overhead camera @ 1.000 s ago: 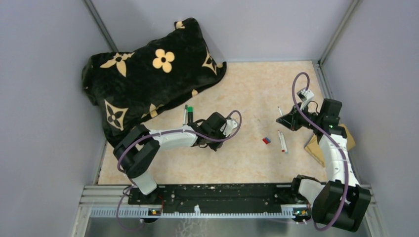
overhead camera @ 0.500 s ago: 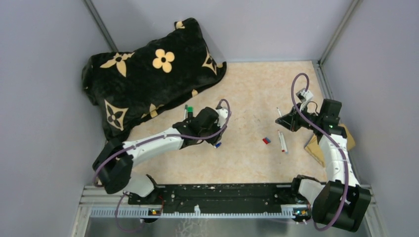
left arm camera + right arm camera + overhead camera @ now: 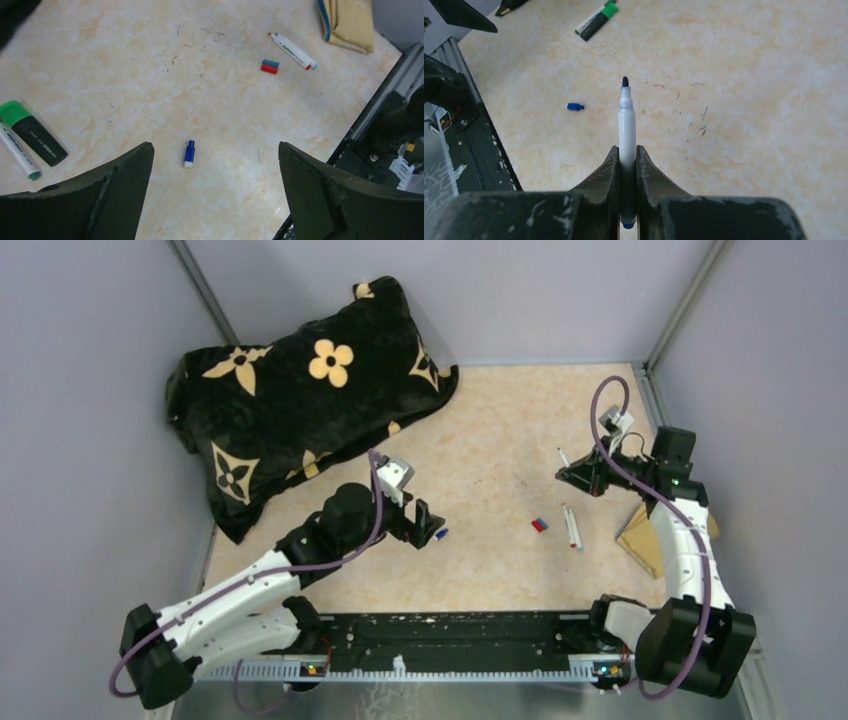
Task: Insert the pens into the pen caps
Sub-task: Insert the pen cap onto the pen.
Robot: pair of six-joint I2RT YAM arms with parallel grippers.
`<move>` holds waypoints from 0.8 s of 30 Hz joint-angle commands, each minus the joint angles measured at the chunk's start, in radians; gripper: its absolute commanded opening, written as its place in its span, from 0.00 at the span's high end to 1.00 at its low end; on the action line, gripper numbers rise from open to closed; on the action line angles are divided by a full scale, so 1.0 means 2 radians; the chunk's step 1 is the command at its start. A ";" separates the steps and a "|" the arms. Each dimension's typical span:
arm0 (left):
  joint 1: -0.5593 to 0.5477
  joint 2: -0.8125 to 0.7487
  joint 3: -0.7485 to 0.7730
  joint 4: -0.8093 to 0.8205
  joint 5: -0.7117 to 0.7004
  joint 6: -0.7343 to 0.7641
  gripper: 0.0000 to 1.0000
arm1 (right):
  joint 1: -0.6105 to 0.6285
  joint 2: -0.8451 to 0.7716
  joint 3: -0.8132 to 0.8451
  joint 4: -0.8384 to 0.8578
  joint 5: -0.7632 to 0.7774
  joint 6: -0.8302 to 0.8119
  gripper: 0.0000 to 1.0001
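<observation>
The left claw (image 3: 424, 525) has risen well above the table and spread wide, empty; the blue cap (image 3: 189, 153) lies mid-table just ahead, end-on to it. The right claw (image 3: 626, 150), farther off, clamps a pen (image 3: 626, 122).

A robot lab cell: grey panels (image 3: 90, 440) enclose the tabletop (image 3: 500, 420), arms (image 3: 232, 592) bolted to a rail (image 3: 450, 630) at its near edge.
</observation>
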 commanded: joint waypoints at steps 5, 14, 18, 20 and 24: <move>0.008 -0.090 -0.101 0.108 0.009 -0.104 0.01 | 0.066 0.030 0.027 0.054 -0.025 -0.011 1.00; 0.009 -0.086 -0.149 0.161 0.085 -0.175 0.09 | 0.067 0.040 -0.004 0.043 0.006 -0.065 1.00; 0.009 -0.087 -0.171 0.177 0.083 -0.210 0.17 | 0.067 0.043 0.000 0.039 0.015 -0.070 1.00; 0.009 -0.089 -0.183 0.183 0.077 -0.238 0.24 | 0.067 0.043 0.001 0.041 0.023 -0.067 1.00; 0.009 -0.078 -0.206 0.193 0.077 -0.280 0.37 | 0.068 0.034 -0.003 0.043 0.037 -0.065 1.00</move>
